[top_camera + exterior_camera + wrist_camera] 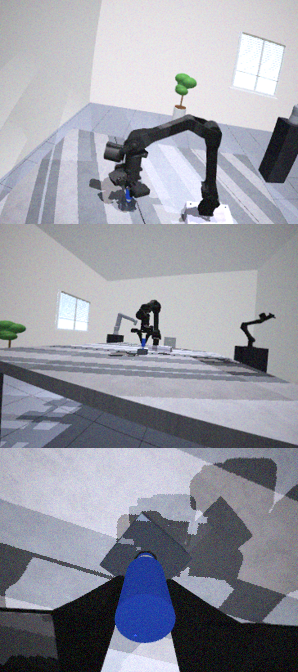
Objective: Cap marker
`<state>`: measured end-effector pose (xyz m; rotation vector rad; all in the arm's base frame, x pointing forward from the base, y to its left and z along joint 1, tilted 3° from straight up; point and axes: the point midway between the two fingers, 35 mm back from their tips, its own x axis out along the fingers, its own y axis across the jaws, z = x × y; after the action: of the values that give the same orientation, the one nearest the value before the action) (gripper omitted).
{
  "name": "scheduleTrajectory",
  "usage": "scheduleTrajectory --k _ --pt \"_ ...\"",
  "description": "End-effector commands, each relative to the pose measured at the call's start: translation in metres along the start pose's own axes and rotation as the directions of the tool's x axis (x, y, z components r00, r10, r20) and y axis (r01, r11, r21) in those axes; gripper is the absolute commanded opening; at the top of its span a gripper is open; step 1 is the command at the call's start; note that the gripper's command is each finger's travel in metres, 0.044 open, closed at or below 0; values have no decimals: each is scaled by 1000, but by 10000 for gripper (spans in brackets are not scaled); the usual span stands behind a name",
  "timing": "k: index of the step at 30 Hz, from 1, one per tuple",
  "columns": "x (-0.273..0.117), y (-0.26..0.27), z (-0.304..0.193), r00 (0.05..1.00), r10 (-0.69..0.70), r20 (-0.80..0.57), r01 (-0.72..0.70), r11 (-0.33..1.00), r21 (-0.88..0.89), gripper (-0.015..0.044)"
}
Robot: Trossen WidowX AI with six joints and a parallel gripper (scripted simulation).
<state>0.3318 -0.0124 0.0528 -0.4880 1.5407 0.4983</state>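
Observation:
The blue cap [145, 608] fills the space between the fingertips in the wrist view. My gripper [128, 188] [143, 335] [145, 583] is shut on it, pointing down over the dark holder block [142, 351] [165, 543]. Blue also shows between the fingers and the block in the top and exterior views, upright, with no clear gap. In the wrist view the cap's far end meets a small dark ring with a pale rim over the block. The marker is mostly hidden behind the cap, and how far the cap sits on it cannot be told.
The arm's white base plate [223, 214] is to the right in the top view. Striped light and dark shadows cross the table [164, 387]. A potted plant [182, 83], a dark pedestal [278, 153] and other robot arms [255, 324] stand in the background.

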Motion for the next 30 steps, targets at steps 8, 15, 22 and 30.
scheduleTrajectory --k 8,15,22,30 --pt "0 0 0 1000 0 0 0 1000 0 289" --pt "0 0 0 1000 0 0 0 1000 0 440" --pt "-65 -1 1 1000 0 0 0 1000 0 440" --pt "-74 0 0 1000 0 0 0 998 57 387"
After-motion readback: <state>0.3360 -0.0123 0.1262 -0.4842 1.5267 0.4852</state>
